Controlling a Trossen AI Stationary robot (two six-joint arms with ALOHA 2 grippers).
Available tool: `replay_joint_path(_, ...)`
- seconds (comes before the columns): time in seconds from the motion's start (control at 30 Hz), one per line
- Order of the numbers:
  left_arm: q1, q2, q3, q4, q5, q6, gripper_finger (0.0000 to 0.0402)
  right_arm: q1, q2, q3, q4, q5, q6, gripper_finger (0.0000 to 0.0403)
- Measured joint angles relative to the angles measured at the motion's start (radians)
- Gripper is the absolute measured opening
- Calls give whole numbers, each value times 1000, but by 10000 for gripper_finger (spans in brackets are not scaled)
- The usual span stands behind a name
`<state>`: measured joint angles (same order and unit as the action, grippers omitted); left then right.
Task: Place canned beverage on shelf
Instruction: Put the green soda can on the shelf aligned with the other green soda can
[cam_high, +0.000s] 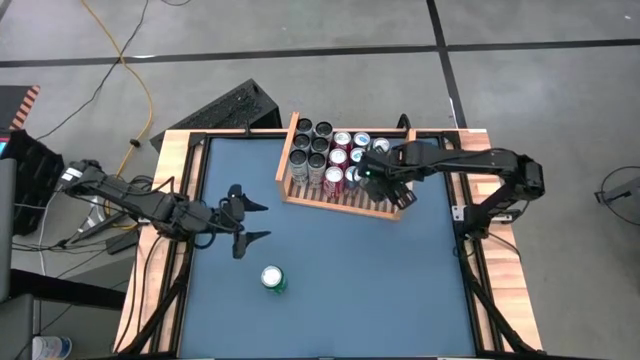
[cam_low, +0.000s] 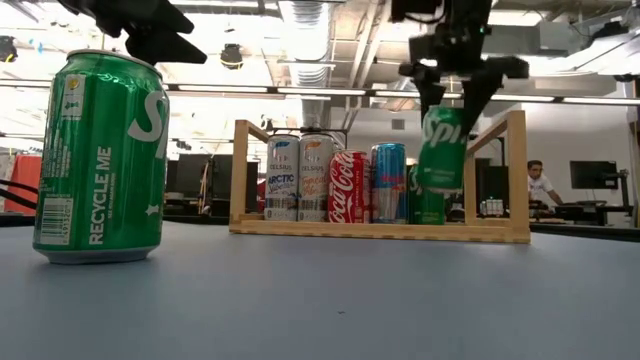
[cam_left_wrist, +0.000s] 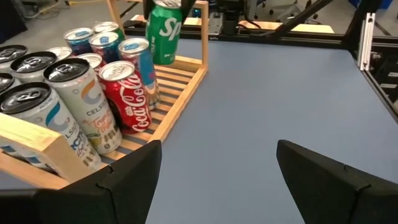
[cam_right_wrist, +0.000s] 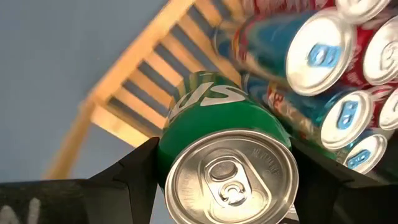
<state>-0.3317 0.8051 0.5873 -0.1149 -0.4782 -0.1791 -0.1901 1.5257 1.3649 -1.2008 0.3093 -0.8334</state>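
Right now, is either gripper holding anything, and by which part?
The right gripper holds a green Sprite can by its upper sides, above the shelf. The left gripper holds nothing.

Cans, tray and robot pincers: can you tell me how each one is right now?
Green can: held upright above the tray's right end by the right pincer, not set down.
Second green can: standing alone on the table, untouched.
Wooden tray: partly filled with upright cans, free slats at its right front.
Red cola can: standing in the tray.
Left pincer: open, empty, over the table left of the tray.
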Motion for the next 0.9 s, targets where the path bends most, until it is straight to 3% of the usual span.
replay_joint_path(0.5,32,0,0,-1,22,3,306,-118,0,-91,112,-66,-210,281)
replay_joint_path(0.9,32,0,0,-1,24,-2,306,-179,1,-111,217,-132,-250,281)
